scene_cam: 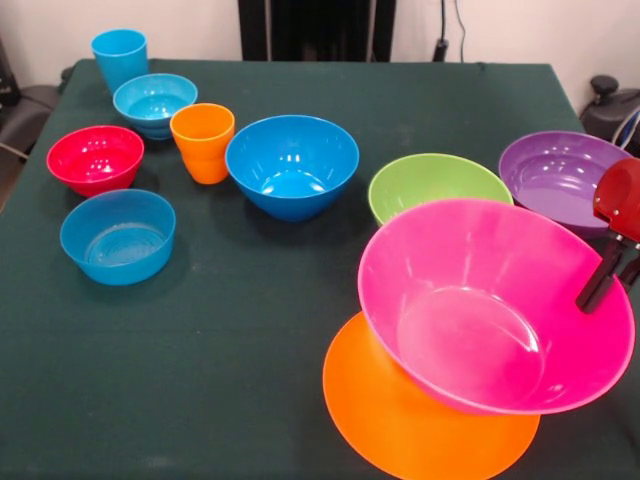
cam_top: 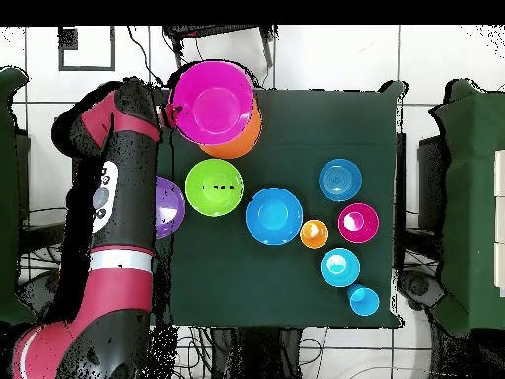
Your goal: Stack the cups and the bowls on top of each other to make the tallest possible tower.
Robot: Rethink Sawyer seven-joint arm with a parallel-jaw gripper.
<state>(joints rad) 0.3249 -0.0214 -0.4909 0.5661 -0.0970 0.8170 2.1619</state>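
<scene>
Pink bowl (scene_cam: 495, 305): I see it tilted, mouth toward the front camera, its lower side held above the orange bowl (scene_cam: 420, 420); its right rim is up at the end effector.
End effector (scene_cam: 608, 272): at the right edge of my front view, black fingers (scene_cam: 600, 285) sit on the pink bowl's right rim, one reaching inside the wall; I read it as clamped on that rim. From overhead it (cam_top: 176, 107) meets the bowl's left edge.
Orange bowl: lies flat on the bench (scene_cam: 250, 380) at the near right of the front view, partly covered by the pink bowl.
Green bowl (scene_cam: 438, 185): upright just behind the pink bowl, their rims overlapping in my front view.
Purple bowl (scene_cam: 560, 178): upright to the right of the green one, close behind the end effector; overhead the arm (cam_top: 123, 217) covers half of it.
Large blue bowl (scene_cam: 292, 165): upright near the bench's middle, well apart from the end effector.
Orange cup (scene_cam: 203, 142): upright, just left of the large blue bowl.
Red bowl (scene_cam: 95, 158): left side of the front view, beside the orange cup.
Small light blue bowls: one (scene_cam: 118, 235) in front of the red bowl, one (scene_cam: 154, 103) behind it.
Light blue cup (scene_cam: 120, 58): upright at the far left corner, farthest from the end effector.
</scene>
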